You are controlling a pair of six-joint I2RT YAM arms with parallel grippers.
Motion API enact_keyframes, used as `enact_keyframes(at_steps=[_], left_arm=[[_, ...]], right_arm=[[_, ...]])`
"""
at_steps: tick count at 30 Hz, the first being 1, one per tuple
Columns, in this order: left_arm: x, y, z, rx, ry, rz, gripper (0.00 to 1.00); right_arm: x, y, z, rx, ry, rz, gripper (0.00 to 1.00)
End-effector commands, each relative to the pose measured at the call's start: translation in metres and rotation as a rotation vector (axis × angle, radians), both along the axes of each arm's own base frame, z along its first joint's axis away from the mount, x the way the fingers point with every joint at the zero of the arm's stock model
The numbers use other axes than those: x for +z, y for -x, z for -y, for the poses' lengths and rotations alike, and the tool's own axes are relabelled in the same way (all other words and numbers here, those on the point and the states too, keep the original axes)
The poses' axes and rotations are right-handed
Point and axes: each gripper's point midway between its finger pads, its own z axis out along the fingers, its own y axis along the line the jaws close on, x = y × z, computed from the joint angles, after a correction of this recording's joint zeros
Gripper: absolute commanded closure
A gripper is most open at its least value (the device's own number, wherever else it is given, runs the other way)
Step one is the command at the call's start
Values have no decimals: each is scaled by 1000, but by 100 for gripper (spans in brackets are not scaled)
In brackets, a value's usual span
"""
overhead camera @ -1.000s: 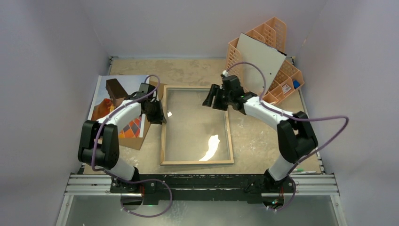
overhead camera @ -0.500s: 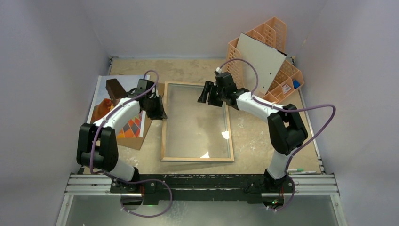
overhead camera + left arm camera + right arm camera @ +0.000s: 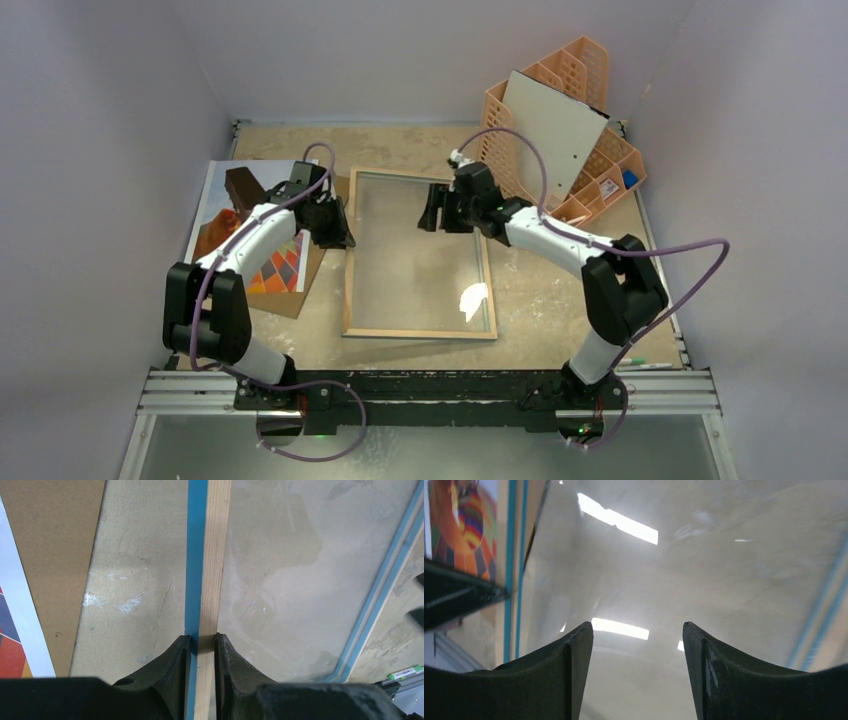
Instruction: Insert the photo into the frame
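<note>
The frame (image 3: pixel 348 290) is held back-up above the middle of the table, wood rim up, with its glass pane (image 3: pixel 420 270) in it. My left gripper (image 3: pixel 340 235) is shut on the frame's left rail. The left wrist view shows the jaws (image 3: pixel 201 640) clamped on the blue and wood rail (image 3: pixel 207 555). My right gripper (image 3: pixel 430 210) is open and empty above the far part of the glass (image 3: pixel 684 570), with nothing between its jaws (image 3: pixel 637 627). The photo (image 3: pixel 225 200) lies at the left on the brown hardboard backing (image 3: pixel 290 295), partly under my left arm.
An orange lattice organiser (image 3: pixel 570 100) stands at the back right with a grey-white board (image 3: pixel 555 130) leaning on it. A pen (image 3: pixel 640 365) lies near the right arm's base. The backing (image 3: pixel 55 555) and the photo's edge (image 3: pixel 12 640) lie left of the frame rail.
My right gripper has moved left, further over the glass. The frame's far end has shifted away and the glare on the glass has moved. My left gripper keeps its hold on the rail.
</note>
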Motion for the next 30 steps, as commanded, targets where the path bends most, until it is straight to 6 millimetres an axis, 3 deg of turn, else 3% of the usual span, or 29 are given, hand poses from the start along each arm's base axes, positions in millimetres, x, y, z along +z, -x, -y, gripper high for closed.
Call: enact_keyframes(at_steps=[1, 11, 16, 21, 30], left_arm=[[28, -18, 9, 46, 65, 56, 100], [27, -9, 16, 91, 119, -8, 100], [28, -6, 17, 88, 120, -25, 100], [28, -2, 16, 73, 110, -40, 100], [24, 2, 16, 81, 115, -60, 100]], right_arm=[[30, 48, -55, 151, -39, 9, 31], [61, 112, -140, 39, 25, 43, 31], [40, 143, -175, 4, 69, 17, 33], [11, 158, -183, -53, 154, -3, 37], [-6, 157, -180, -71, 220, 15, 48]])
